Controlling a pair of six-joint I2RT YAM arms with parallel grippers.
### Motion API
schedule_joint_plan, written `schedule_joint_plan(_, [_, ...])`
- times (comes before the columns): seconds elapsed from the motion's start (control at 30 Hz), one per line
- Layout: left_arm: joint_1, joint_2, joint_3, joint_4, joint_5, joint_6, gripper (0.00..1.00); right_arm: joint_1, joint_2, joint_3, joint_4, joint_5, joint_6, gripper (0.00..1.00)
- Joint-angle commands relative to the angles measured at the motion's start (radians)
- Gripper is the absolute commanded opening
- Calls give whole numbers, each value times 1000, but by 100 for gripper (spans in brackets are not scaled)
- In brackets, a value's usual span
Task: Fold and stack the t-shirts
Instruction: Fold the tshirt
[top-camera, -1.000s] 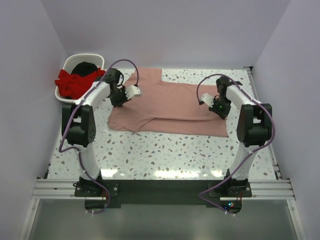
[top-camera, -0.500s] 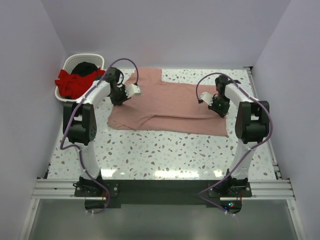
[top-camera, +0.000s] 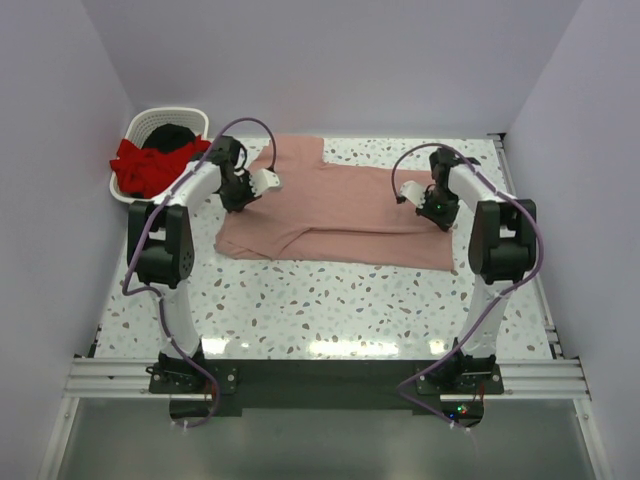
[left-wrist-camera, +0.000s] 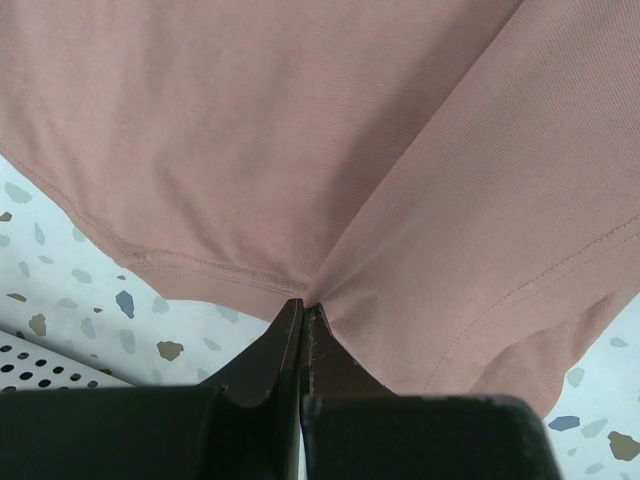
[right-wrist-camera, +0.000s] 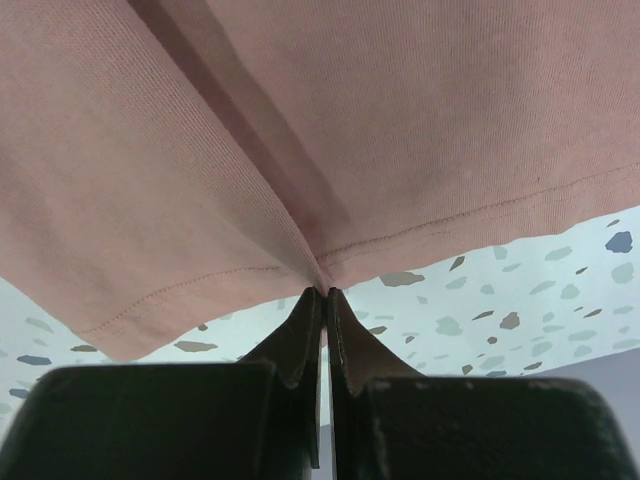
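Note:
The salmon-pink t-shirt (top-camera: 335, 210) lies spread across the middle of the table, partly folded lengthwise. My left gripper (top-camera: 240, 203) is shut on the shirt's left edge; in the left wrist view the cloth (left-wrist-camera: 330, 150) gathers into the closed fingertips (left-wrist-camera: 290, 325). My right gripper (top-camera: 432, 210) is shut on the shirt's right hem; in the right wrist view the hem (right-wrist-camera: 300, 150) is pinched between the fingertips (right-wrist-camera: 305, 310). The bright red t-shirt (top-camera: 148, 162) and the black t-shirt (top-camera: 172, 135) lie in the basket.
The white slatted basket (top-camera: 152, 122) stands at the back left corner; its rim shows in the left wrist view (left-wrist-camera: 40, 355). The speckled tabletop (top-camera: 330, 300) runs between the shirt and the arm bases. Walls close in on the left, back and right.
My right gripper has moved a little towards the back with the shirt's right hem, pulling that edge inward. My left gripper has barely moved.

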Motion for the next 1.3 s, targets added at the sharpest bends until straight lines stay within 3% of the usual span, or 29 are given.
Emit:
schedule_joint_plan(0.0, [17, 4, 25, 29, -16, -1, 0, -7, 15, 53, 6, 24, 9, 0])
schedule_joint_plan(0.07, [21, 0, 21, 28, -15, -11, 1, -7, 21, 62, -4, 20, 28, 4])
schedule_joint_plan(0.1, [22, -3, 15, 26, -7, -14, 5, -7, 21, 73, -14, 17, 35, 21])
schedule_joint_plan(0.13, [31, -8, 15, 25, 0, -30, 19, -8, 19, 78, -23, 13, 43, 29])
schedule_joint_plan(0.2, [48, -26, 28, -1, 37, -47, 30, -27, 7, 107, -70, -9, 74, 44])
schedule_joint_plan(0.23, [80, -34, 36, -17, 62, -70, 39, -40, 1, 121, -90, -53, 89, 47])
schedule_joint_plan(0.3, [115, -63, 50, -73, 140, -90, 45, -103, -14, 173, -177, -111, 146, 51])
schedule_joint_plan(0.43, [197, -127, -3, -129, 232, -149, 52, -188, -37, 185, -299, -260, 245, 51])
schedule_joint_plan(0.7, [263, -161, -139, -107, 330, -251, 57, -260, -70, 29, -294, -432, 465, 51])
schedule_joint_plan(1.27, [271, -135, -200, -77, 355, -292, 59, -275, -2, -36, -216, -401, 635, 51])
